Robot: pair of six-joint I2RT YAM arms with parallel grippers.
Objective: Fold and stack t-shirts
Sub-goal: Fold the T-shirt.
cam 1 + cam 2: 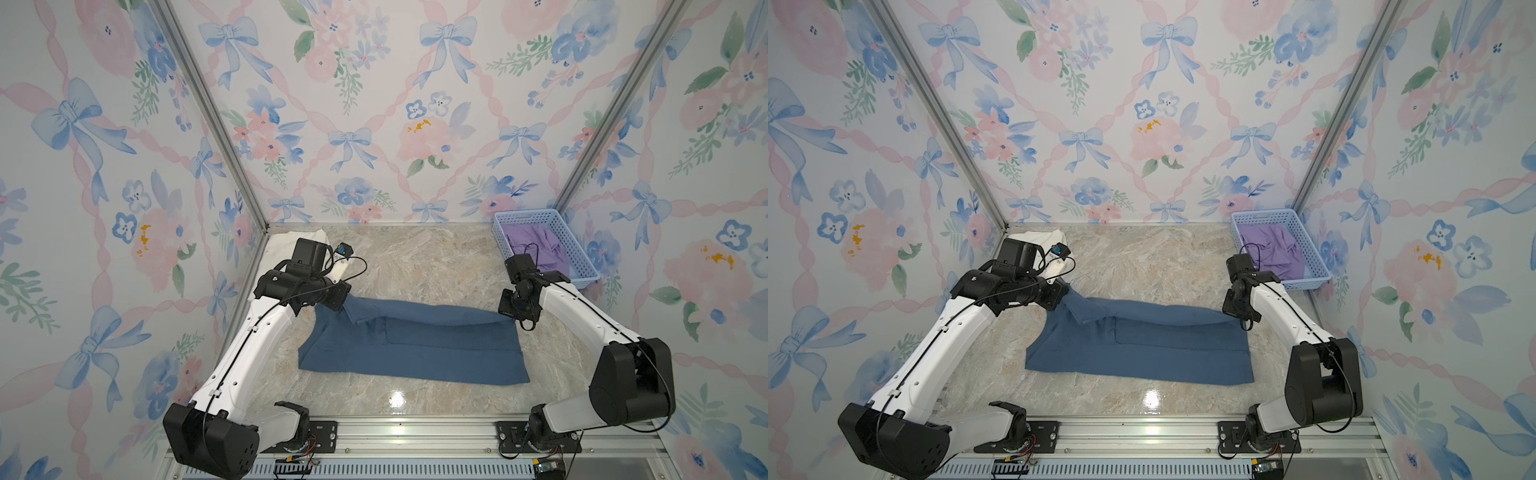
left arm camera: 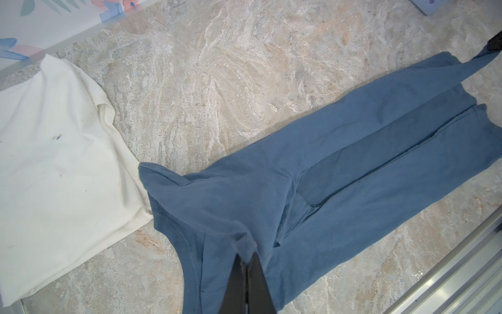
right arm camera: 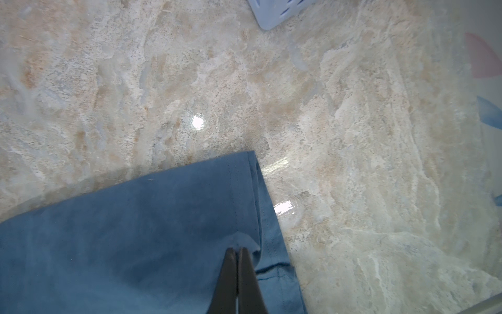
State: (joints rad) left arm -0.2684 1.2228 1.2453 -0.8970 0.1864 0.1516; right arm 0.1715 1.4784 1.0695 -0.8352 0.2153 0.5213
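Slate-blue t-shirt lies mid-bench, folded into a long band with its far edge lifted. Left fingers are clamped on one end, right fingers on the hem end. One blue, plus one cream-white t-shirt in the far-left corner: two shirts outside the basket.

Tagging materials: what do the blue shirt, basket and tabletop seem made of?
Blue shirt: soft matte knit, likely cotton; drapes, stitched hems. Basket: likely moulded plastic; lattice walls. Tabletop: glossy marble look, lamp glare; stone or laminate unclear.
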